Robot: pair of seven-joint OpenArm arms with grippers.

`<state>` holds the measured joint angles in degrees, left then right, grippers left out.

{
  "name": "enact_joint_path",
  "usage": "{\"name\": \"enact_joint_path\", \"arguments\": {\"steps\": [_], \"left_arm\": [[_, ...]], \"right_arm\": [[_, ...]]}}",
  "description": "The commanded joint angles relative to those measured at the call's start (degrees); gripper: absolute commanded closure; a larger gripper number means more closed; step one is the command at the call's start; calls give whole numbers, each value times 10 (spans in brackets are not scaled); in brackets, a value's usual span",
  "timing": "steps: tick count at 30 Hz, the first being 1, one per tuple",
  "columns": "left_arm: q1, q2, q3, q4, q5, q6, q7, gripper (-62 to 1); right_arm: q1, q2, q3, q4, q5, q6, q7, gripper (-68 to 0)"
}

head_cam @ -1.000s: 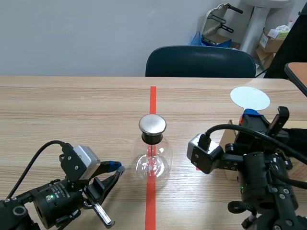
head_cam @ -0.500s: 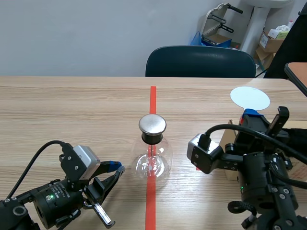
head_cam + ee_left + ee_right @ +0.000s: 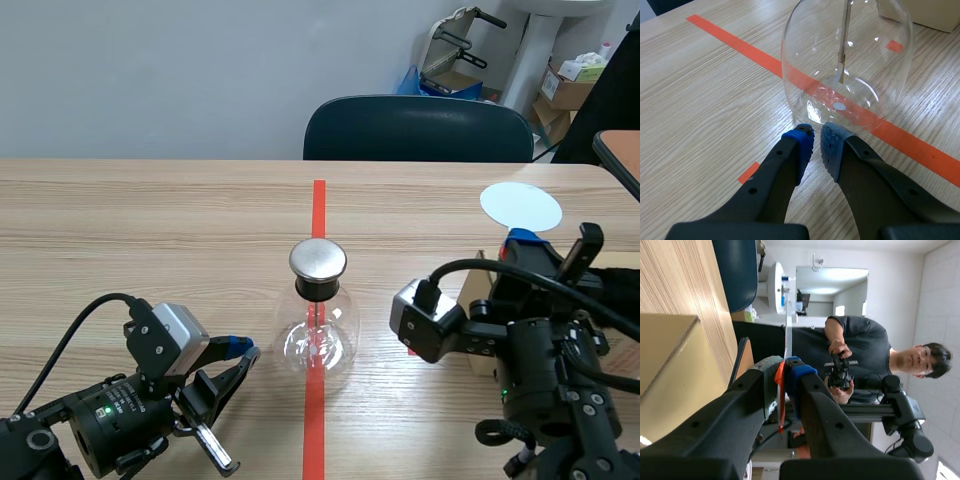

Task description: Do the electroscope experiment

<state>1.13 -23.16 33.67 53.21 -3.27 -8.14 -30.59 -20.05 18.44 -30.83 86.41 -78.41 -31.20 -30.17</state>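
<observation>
1. The flask (image 3: 318, 335) stands on the red tape line at the middle of the table (image 3: 150, 220), between the two arms; its metal cap (image 3: 318, 259) sits on the neck; a thin strip (image 3: 842, 50) hangs straight down inside the glass.
2. The left gripper (image 3: 238, 352) lies low on the table, its tips just beside the flask's base; the jaws are all but closed on nothing, with only a slim gap between the blue pads (image 3: 801, 145).
3. The right gripper (image 3: 520, 240) points level beside a cardboard box (image 3: 670, 365), well apart from the flask; its jaws are clamped on a thin stick (image 3: 788, 330), whose white disc (image 3: 520, 204) stands beyond the fingers.
4. Progress, as I judge it: the stick is in hand, so the pick-up looks done; whether the disc has been charged cannot be told; the disc is far from the cap, so the test itself is not yet done.
5. Left to do, most likely: carry the disc across to the metal cap, hold it near or on the cap, and watch whether the strip moves; the left gripper is placed where it could steady the flask.
</observation>
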Motion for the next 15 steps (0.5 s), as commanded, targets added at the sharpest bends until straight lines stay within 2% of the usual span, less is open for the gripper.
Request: {"name": "enact_joint_path", "arguments": {"steps": [1,3,9,13,15], "left_arm": [[0,3,0,8,-4,-4,-11,-87],[0,1,0,8,-4,-6,-11,-87],[0,-15,3,9,-4,-36,-35,-104],[0,-41,18,12,-6,-74,-80,-206],[0,-58,33,23,-10,-92,-97,-281]], "right_arm": [[-8,3,11,9,-4,-7,5,-11],[-23,3,26,21,0,-14,26,-11],[-94,-4,96,69,9,-71,127,-11],[-135,-19,149,70,18,-136,214,-11],[-151,-27,173,70,35,-137,261,-11]]}}
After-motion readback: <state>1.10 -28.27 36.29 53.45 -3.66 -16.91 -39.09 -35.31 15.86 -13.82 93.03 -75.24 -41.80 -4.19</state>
